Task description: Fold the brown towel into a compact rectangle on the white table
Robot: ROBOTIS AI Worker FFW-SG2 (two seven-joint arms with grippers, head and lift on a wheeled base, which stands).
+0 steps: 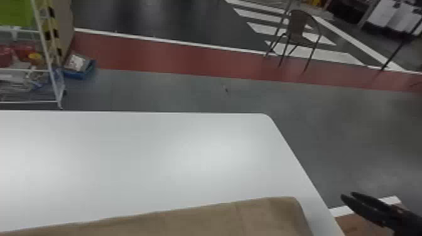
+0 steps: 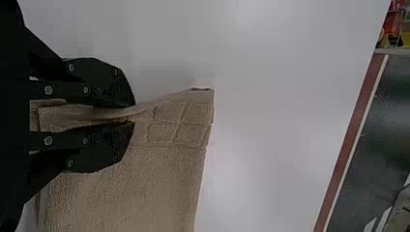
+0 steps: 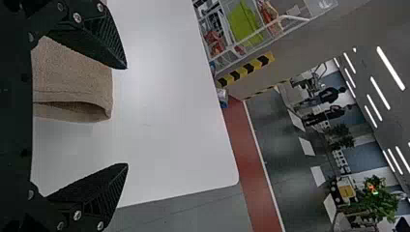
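Note:
At the right edge of the head view, my right gripper (image 1: 347, 195) is beside the table's right side, past the end of the brown towel (image 1: 201, 221). The towel lies along the near part of the white table (image 1: 141, 157). In the right wrist view my right gripper (image 3: 126, 116) is wide open, and the folded end of the towel (image 3: 72, 70) rests beyond it, its layers slightly parted. The left wrist view has my left gripper (image 2: 134, 114) closing on a raised fold near one corner of the towel (image 2: 159, 183), beside a woven grid pattern.
The table's rounded far right corner (image 1: 267, 116) borders grey floor. A white wire rack (image 1: 51, 62) with goods and a blue tray (image 1: 78, 70) stand beyond the table at the left. A chair (image 1: 296, 28) is far off at the right.

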